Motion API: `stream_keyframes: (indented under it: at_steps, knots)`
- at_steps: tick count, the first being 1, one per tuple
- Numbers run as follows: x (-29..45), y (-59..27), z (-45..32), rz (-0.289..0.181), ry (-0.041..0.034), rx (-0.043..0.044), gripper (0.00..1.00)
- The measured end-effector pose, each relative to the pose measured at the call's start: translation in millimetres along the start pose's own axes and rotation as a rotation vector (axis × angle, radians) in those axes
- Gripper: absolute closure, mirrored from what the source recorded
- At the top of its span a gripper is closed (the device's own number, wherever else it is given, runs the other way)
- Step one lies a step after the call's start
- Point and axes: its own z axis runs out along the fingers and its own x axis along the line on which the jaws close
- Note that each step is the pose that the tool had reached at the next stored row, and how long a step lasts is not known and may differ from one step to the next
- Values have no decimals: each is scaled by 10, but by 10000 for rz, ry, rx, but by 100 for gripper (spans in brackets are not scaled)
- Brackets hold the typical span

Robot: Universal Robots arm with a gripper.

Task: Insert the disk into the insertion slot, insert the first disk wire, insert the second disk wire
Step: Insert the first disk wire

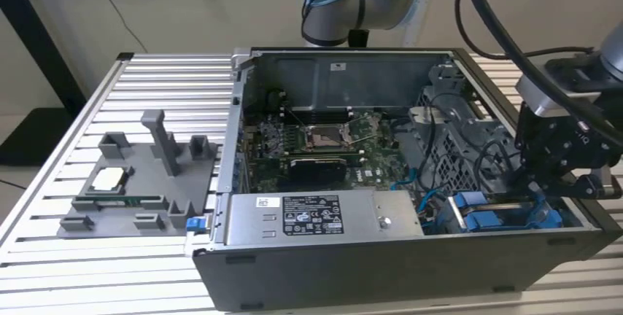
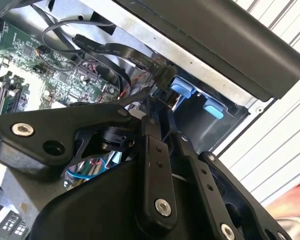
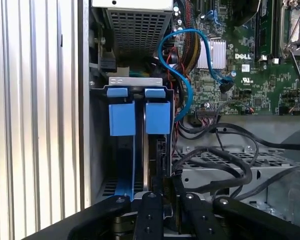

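The insertion slot [image 3: 135,82] is the grey metal bay at the case corner near the exterior view's right [image 1: 492,216]. Two blue carrier tabs stand side by side in it. The disk [image 3: 160,150] sits down in the bay under one blue tab, with its dark edge showing. My gripper [image 1: 570,187] hangs right over this bay. In both wrist views its fingers [image 2: 151,145] are close together on the black connector of a flat black disk wire [image 2: 162,76], next to a blue tab [image 2: 182,87]. My gripper [image 3: 166,189] lines up with the disk's edge.
The open computer case [image 1: 389,271] lies on a slatted metal table [image 1: 146,271]. It holds the motherboard [image 1: 322,140], a power supply [image 1: 322,216], a blue data cable [image 3: 177,55] and black wire bundles [image 3: 225,160]. A grey parts fixture [image 1: 136,184] stands to the exterior view's left.
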Motion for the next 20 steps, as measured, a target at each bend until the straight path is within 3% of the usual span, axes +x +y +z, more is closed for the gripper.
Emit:
stream_keyframes:
  at_steps: [5,8,9,20]
  knots:
    - [5,3,54,1,12,75,81]
    - [5,6,53,2,-2,76,80]
    - [3,8,37,2,-6,76,73]
    - [-23,28,-207,4,-1,76,73]
